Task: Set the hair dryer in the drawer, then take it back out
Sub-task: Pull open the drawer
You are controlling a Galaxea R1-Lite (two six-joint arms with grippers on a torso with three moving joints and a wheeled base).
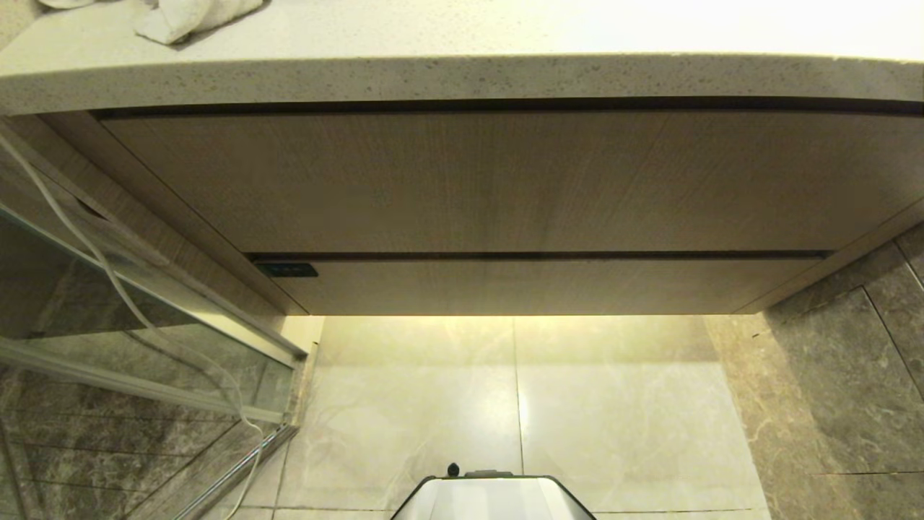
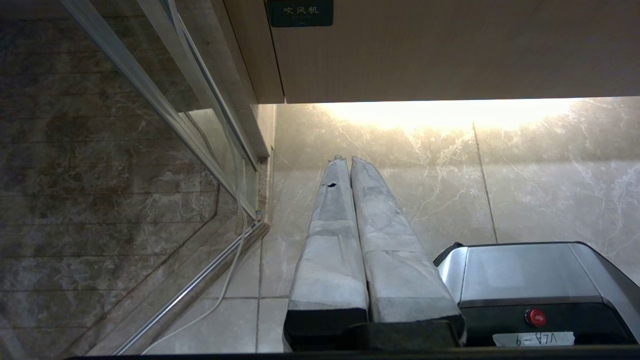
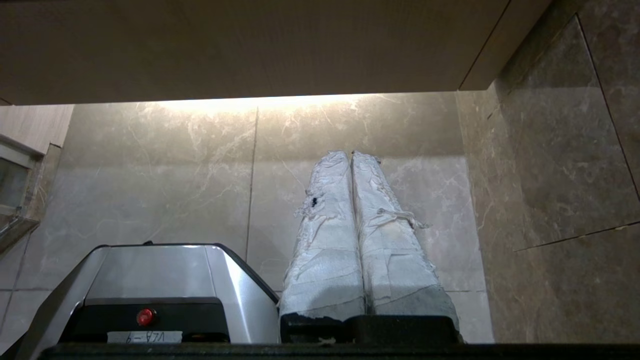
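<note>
Claws first: the left claw (image 2: 348, 159), two long fingers wrapped in pale grey tape, has its tips pressed together with nothing between them, hanging over the glossy beige marble floor tiles (image 2: 540, 190). The right claw (image 3: 350, 154), wrapped in frayed white tape, is likewise pinched closed and empty above the same tiles. Neither claw shows in the head view.

Beside each claw sits the robot's silver-grey base housing (image 2: 520, 272), with a small red button (image 2: 535, 317) on its dark front band and a white label under it. In the head view the top of this housing lies at the bottom centre of the frame.

Farther out, the wide, shallow grey-brown wood-grain drawer (image 1: 534, 285) runs across the middle of the head view as a narrow handleless front, fully pushed in, flush beneath the taller wood-grain panel (image 1: 505, 180). A small dark green sign (image 1: 287, 270) is fixed at the drawer front's left end; in the left wrist view it shows pale characters.

Above the panel, the speckled off-white stone surface (image 1: 462, 76) spans the top of the frame, and a crumpled white towel (image 1: 188, 18) lies on it at upper left. The hair dryer itself cannot be seen in any view. A thin white cord (image 1: 108, 274) trails down the left side of the frame, past the glass shower partition (image 1: 130, 339) with its metal rail. Darker brown marble tiles (image 1: 852, 390) fill the lower right.
</note>
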